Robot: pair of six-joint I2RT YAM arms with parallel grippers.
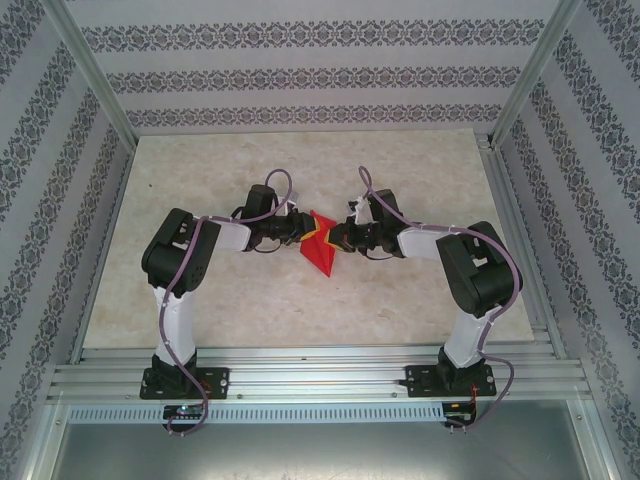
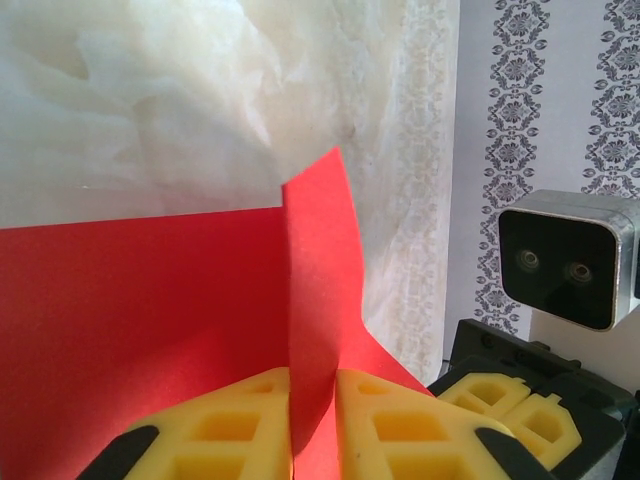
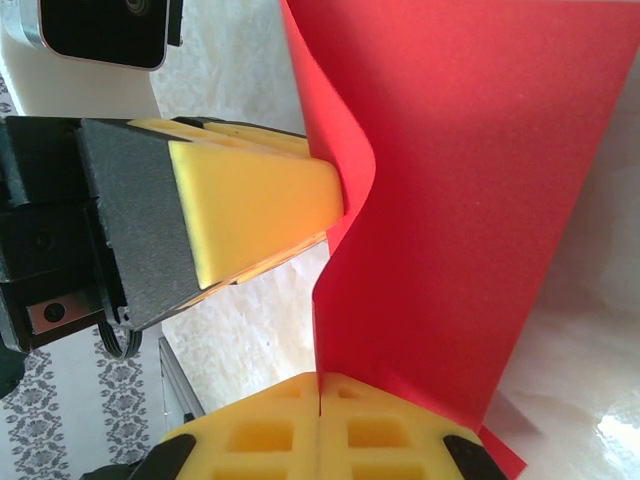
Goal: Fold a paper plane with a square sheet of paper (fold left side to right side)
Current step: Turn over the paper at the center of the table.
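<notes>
Yellow-fingered left end effector [image 2: 313, 385] is closing on a flap of the bright red folded paper plane [image 2: 150, 300]; right end effector [image 3: 318, 388] clamps it, probably steadying the crease.

bright even light, faint soft shadows, pale table [image 2: 150, 100] washed out in wrist views.
</notes>
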